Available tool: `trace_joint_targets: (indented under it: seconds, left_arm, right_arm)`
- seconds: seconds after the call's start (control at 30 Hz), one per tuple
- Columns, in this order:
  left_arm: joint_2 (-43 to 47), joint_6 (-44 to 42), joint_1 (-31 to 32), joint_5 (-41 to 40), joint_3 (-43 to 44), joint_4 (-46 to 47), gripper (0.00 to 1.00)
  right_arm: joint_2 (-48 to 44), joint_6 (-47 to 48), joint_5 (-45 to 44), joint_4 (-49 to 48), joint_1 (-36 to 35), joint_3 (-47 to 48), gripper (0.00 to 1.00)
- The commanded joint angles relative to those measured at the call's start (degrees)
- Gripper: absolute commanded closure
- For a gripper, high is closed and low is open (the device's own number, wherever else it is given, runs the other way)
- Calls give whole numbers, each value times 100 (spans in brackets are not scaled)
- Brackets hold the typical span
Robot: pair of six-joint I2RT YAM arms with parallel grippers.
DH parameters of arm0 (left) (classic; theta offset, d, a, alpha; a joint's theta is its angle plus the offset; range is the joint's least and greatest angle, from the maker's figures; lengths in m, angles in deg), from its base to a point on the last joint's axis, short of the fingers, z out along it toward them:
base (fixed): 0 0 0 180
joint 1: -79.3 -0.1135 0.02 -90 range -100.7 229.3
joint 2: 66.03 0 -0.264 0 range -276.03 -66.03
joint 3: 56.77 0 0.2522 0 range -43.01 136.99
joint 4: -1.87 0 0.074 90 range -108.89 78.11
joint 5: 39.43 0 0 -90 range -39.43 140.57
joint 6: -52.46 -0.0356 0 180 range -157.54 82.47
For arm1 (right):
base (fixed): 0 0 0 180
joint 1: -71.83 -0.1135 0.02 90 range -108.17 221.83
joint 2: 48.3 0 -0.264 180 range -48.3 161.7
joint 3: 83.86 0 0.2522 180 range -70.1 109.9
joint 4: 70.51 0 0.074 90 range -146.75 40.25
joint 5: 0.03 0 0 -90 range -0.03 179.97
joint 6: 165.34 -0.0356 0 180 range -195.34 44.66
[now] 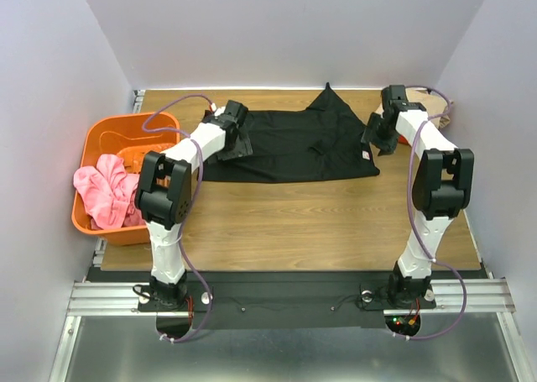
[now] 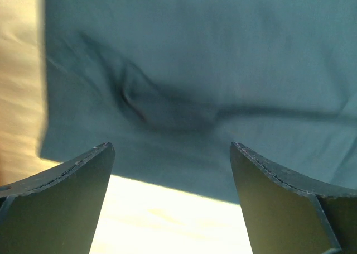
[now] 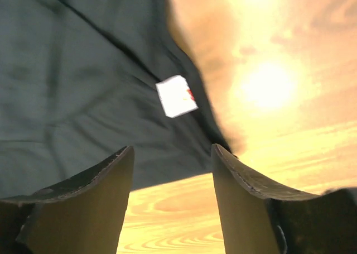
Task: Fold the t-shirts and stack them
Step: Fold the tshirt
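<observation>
L tool (image 2: 172, 153) & R tool (image 3: 173, 151) both spread over soft creased black t-shirt (image 1: 294, 143)

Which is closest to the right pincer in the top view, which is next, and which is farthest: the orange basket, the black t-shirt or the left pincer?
1. The black t-shirt: its right edge lies just beside the right pincer.
2. The left pincer: over the shirt's left end.
3. The orange basket: far off on the left side.

Rigid orange plastic basket (image 1: 113, 229) at the left edge of the wooden table (image 1: 294, 222). Aluminium rails (image 1: 109, 298) along the near edge. Pale walls (image 1: 285, 29) on three sides.
</observation>
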Motion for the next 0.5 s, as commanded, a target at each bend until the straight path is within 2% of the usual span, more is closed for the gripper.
trace_joint_targets:
  seconds: [0.0, 0.3, 0.47]
  left_arm:
    - [817, -52, 56, 153, -560, 414, 3]
    - [1213, 36, 39, 233, -1633, 923, 2]
    - [1257, 28, 48, 259, -1924, 1336, 2]
  right_arm:
    - [-272, 86, -36, -478, 45, -313, 40]
    - [-79, 156, -132, -733, 45, -691, 47]
    - [44, 235, -238, -821, 168, -753, 51]
